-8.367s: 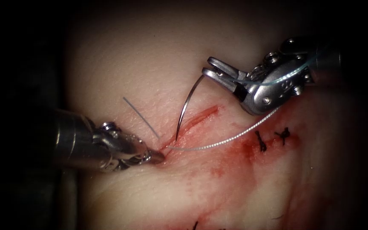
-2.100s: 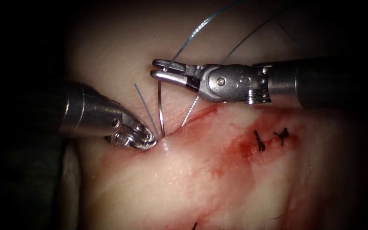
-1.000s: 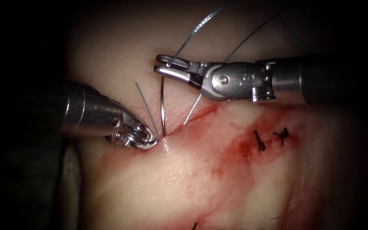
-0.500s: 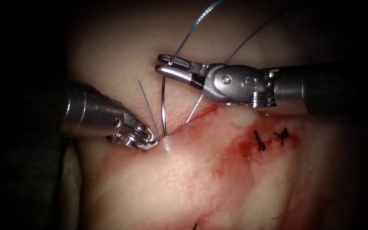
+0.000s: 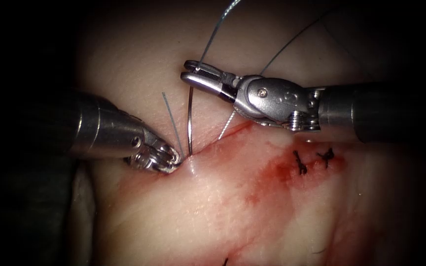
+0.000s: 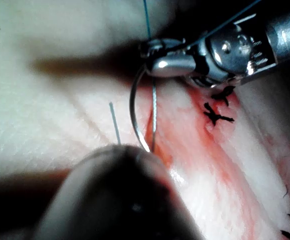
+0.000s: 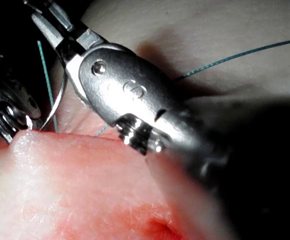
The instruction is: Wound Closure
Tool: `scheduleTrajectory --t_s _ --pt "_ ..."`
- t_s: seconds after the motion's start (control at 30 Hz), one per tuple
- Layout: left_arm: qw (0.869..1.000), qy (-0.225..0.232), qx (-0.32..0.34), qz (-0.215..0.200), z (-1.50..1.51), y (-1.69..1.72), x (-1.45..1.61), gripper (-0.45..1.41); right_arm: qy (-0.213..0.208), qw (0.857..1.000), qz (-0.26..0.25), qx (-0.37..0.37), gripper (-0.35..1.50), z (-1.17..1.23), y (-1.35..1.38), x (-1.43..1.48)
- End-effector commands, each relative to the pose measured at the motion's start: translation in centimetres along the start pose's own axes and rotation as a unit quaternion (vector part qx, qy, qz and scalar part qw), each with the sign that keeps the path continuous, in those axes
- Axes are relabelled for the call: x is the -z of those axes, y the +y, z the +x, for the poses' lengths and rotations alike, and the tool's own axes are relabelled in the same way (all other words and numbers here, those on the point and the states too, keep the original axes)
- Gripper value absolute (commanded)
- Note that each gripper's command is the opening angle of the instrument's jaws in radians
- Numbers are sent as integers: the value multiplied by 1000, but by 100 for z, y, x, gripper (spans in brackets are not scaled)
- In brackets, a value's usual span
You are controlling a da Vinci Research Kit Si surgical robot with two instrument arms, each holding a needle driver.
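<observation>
The tissue point(image 5: 213, 216) is a pale slab of pork belly, smeared with red fluid point(image 5: 277, 172) along the cut point(image 5: 232, 132), which runs from the middle toward the far right. The right arm's tool point(image 5: 195, 79) reaches in from the right above the cut, its jaws clamped on the curved needle point(image 5: 189, 123) close to its thread end. From there the needle arcs down to the left end of the cut, where its tip enters the tissue. The left arm's tool point(image 5: 171, 160) lies on the left side of the cut, its tip pressed at the tissue just beside the needle's entry; whether its jaws grip anything cannot be told. The thread point(image 5: 218, 29) rises from the right tool's jaws toward the far edge. A short cut end of thread point(image 5: 171, 118) stands up between the left tool and the needle. Two dark finished stitches point(image 5: 314, 160) sit well to the right.
</observation>
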Motion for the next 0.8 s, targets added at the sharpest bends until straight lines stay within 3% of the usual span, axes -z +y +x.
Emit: scheduleTrajectory --t_s 0.03,0.3,0.8 --pt "1000 0 0 0 2 -3 -6 -45 1 1000 7 0 -35 -4 3 -8" --pt "1000 -1 1 -3 3 0 -5 -45 -30 999 10 10 -35 -13 0 -6" --pt "1000 -1 1 -4 2 1 -6 -45 -33 999 7 -15 -35 -13 -4 -10"
